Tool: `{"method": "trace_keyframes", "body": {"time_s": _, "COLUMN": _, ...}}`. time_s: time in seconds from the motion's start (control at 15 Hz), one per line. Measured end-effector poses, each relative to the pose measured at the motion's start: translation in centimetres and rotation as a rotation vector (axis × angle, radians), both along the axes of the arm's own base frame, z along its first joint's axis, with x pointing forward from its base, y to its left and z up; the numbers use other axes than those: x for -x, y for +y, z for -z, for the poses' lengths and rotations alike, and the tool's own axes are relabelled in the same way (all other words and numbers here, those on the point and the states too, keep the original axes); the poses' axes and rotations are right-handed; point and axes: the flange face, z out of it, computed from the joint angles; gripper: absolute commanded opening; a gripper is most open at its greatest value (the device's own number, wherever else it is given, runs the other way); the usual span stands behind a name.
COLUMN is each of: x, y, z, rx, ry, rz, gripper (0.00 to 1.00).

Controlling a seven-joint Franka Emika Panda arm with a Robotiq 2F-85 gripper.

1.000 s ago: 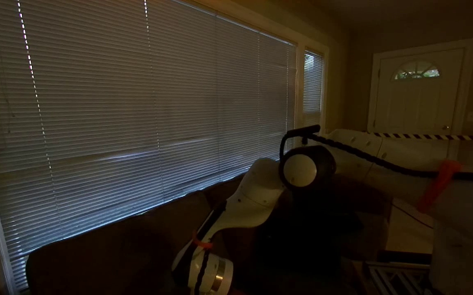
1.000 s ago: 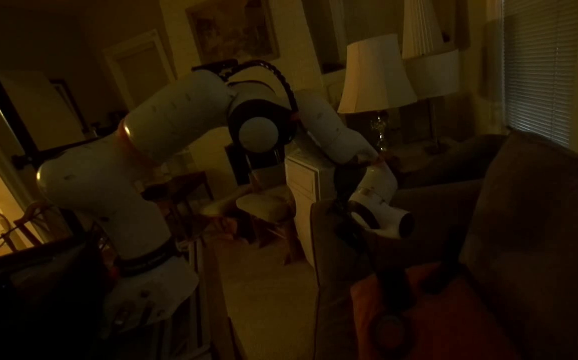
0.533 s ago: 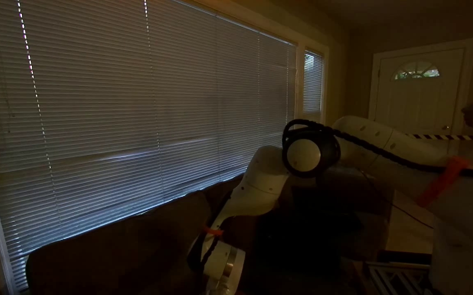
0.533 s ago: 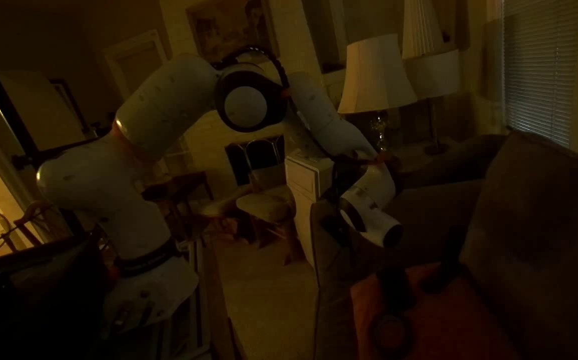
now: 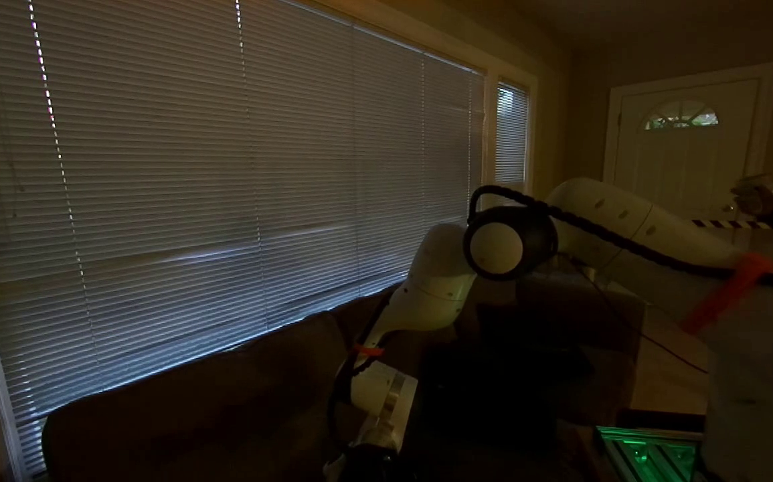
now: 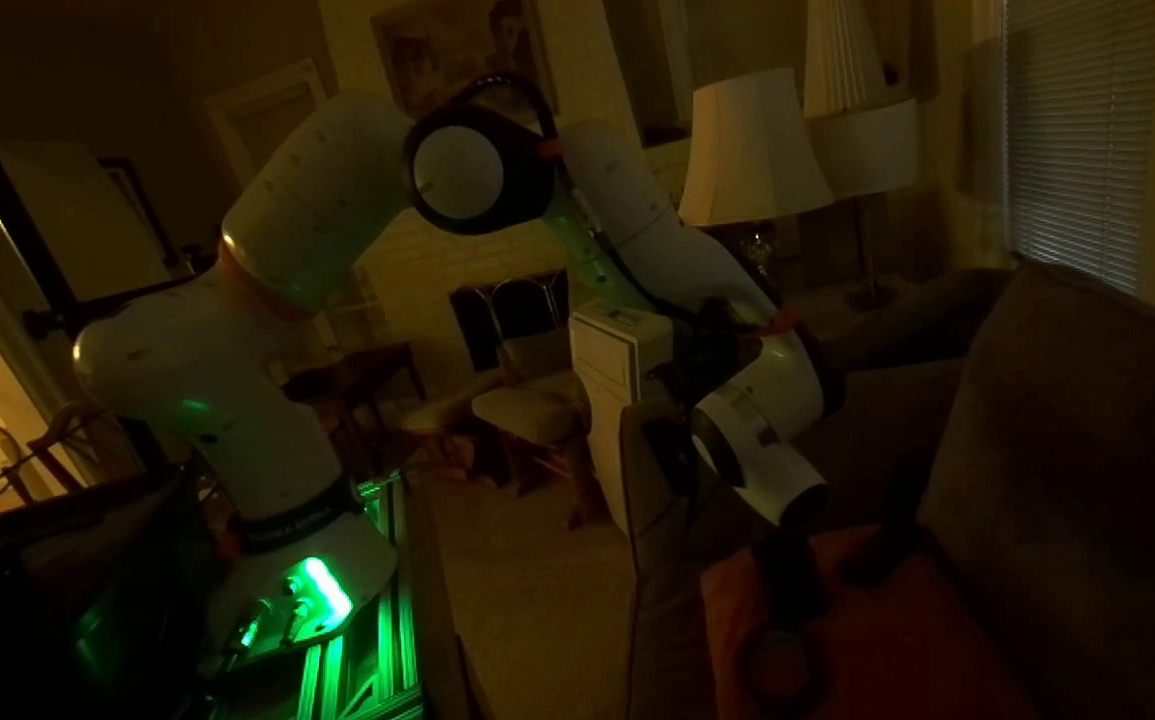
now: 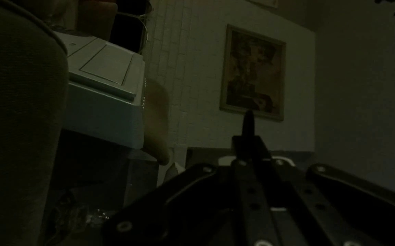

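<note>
In the wrist view my gripper (image 7: 248, 143) is shut, its dark fingers drawn together at the middle. A slim dark object (image 7: 248, 123) with a rounded tip sticks out beyond them and appears pinched there; the light is too low to tell what it is. Beyond it are a pale brick wall (image 7: 202, 92) and a framed painting (image 7: 253, 73). A white cabinet (image 7: 105, 112) stands off to the side, apart from the fingers. In an exterior view the white arm's wrist (image 6: 772, 470) hangs over the sofa; the gripper there is mostly lost in shadow.
The brown sofa (image 6: 1057, 430) carries an orange cloth (image 6: 867, 650) with dark items on it. Lamps (image 6: 757, 150) stand behind the arm. Blinds (image 5: 225, 201) cover the window. A person's hand (image 5: 754, 197) shows near the door (image 5: 684, 154). A chair (image 6: 532, 405) is near the fireplace.
The arm's elbow has risen and drawn back towards the base, and the wrist has shifted. A green light has come on at the base. A person's hand has come into view near the door.
</note>
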Motion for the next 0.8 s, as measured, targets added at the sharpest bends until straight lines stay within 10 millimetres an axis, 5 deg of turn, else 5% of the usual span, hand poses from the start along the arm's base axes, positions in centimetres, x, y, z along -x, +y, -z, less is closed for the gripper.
{"method": "trace_keyframes", "body": {"time_s": 0.8, "x": 0.8, "y": -1.3, "z": 1.1, "rx": 0.037, "ry": 0.051, "rz": 0.032, "gripper": 0.01}}
